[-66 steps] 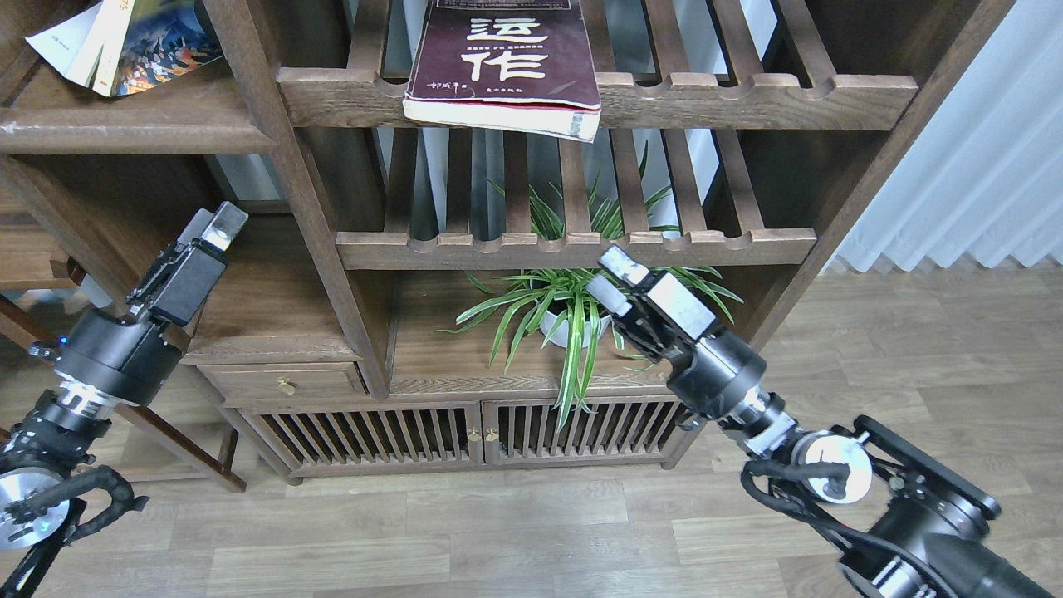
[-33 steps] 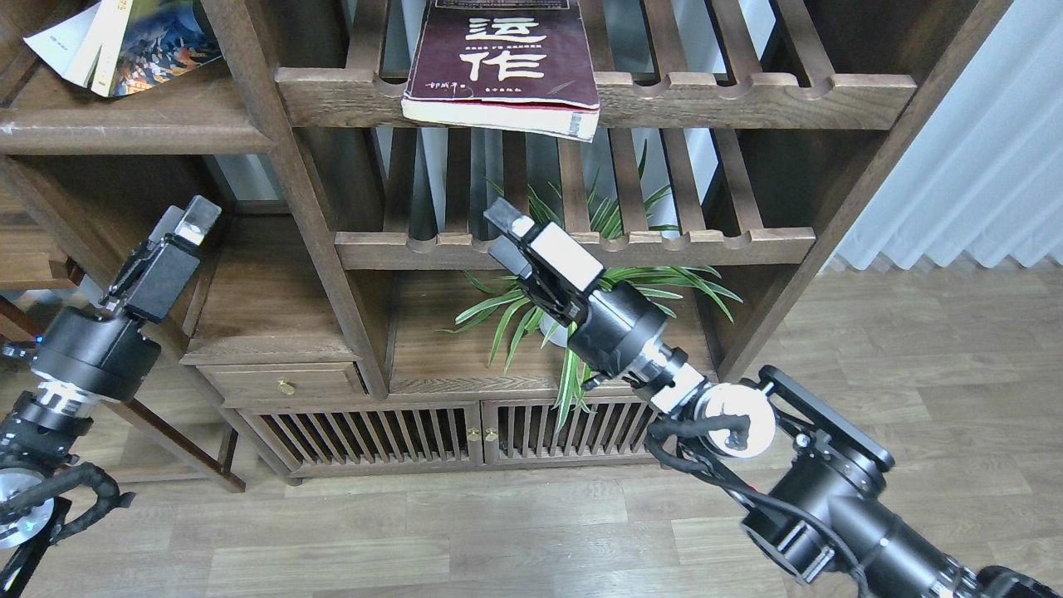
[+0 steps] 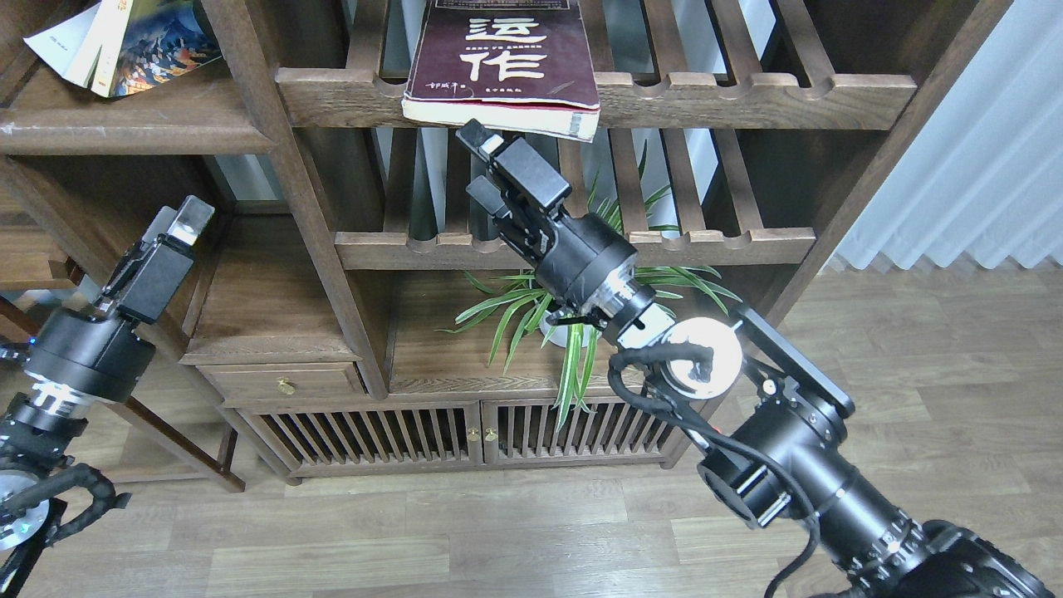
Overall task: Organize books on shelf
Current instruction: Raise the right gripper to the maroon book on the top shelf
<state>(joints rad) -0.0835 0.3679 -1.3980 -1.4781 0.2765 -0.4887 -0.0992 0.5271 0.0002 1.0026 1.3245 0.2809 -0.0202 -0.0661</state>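
Note:
The maroon book [image 3: 507,58] with big white characters lies flat on the upper slatted shelf, its front edge overhanging the rail. My right gripper [image 3: 475,164] is open and empty, just below and in front of that overhanging edge, apart from it. At the top left, two books lean together on the solid dark board shelf [image 3: 133,133]: a pale one [image 3: 60,41] and one with a yellow strip and a blue-orange picture [image 3: 162,41]. My left gripper [image 3: 188,219] hangs below that board, holding nothing; its fingers cannot be told apart.
A lower slatted shelf [image 3: 714,245] runs behind my right wrist. A potted spider plant [image 3: 573,320] stands on the cabinet top below it. A slanted post [image 3: 291,166] separates the two bays. A small drawer [image 3: 286,384] and slatted doors sit low.
My right gripper has swung up and left from beside the plant to just under the maroon book. My left gripper has drifted slightly left.

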